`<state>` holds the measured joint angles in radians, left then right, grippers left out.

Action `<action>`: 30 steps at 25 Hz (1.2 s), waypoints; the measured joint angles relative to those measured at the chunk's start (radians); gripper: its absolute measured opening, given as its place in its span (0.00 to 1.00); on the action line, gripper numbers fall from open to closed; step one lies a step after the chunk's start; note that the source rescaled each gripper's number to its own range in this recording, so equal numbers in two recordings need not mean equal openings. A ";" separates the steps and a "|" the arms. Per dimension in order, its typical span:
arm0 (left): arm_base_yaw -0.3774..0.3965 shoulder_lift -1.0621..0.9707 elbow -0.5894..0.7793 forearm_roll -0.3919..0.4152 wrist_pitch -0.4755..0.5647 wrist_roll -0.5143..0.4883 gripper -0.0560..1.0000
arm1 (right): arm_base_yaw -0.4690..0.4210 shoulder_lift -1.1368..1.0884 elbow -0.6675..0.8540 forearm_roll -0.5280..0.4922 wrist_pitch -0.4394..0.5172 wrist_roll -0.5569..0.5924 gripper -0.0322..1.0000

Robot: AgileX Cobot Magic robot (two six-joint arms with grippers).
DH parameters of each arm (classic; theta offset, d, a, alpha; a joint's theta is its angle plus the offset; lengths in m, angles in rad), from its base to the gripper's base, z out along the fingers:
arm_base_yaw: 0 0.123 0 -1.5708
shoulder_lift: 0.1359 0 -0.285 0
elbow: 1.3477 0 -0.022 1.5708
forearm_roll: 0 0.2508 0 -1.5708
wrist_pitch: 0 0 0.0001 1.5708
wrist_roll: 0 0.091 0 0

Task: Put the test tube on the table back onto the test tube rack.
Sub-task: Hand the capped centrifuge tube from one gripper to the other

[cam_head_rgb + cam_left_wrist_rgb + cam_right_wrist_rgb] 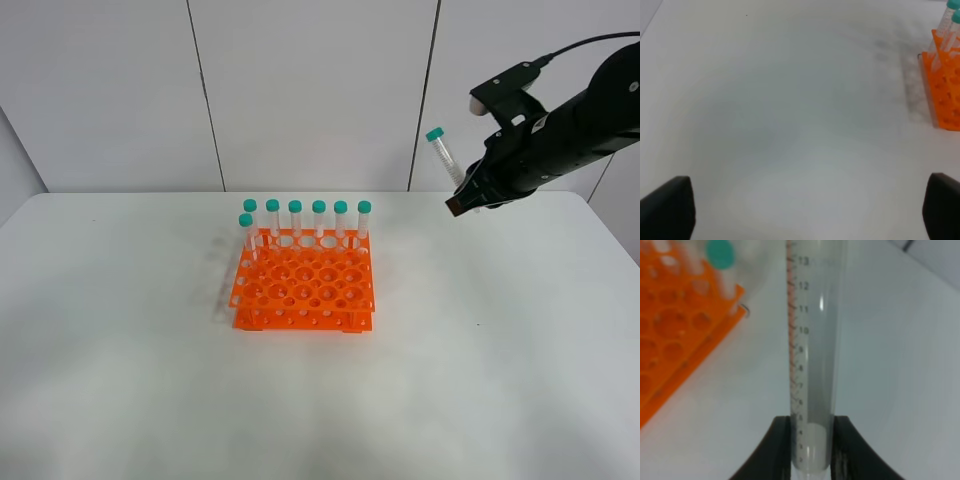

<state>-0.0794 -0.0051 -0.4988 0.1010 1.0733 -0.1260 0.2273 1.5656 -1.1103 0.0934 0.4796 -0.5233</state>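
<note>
My right gripper (466,200) is up in the air at the right, well above the white table (480,340), shut on the test tube (444,157). The clear tube leans to the left with its teal cap on top. The right wrist view shows its graduated body (815,340) clamped near the tip between the two black fingers (777,450). The orange test tube rack (305,285) sits on the table left of and below that gripper, with several teal-capped tubes along its back and left side. My left gripper (805,210) hangs open over bare table, its fingertips (670,205) far apart.
Grey wall panels (310,90) rise behind the table. In the left wrist view one corner of the rack (942,90) shows at the picture's edge, apart from the left gripper.
</note>
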 joint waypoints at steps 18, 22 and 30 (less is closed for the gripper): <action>0.000 0.000 0.000 0.000 0.000 0.000 1.00 | 0.075 -0.426 0.491 -0.009 -0.386 0.113 0.05; 0.000 0.000 0.000 0.000 0.000 0.000 1.00 | 0.078 -0.575 0.578 0.013 -0.370 0.111 0.05; 0.000 0.000 0.000 0.000 0.000 0.000 1.00 | 0.287 -0.727 0.600 0.113 -0.196 -0.055 0.05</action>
<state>-0.0794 -0.0051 -0.4988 0.1010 1.0733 -0.1260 0.5144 0.8385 -0.5105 0.2064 0.2839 -0.5788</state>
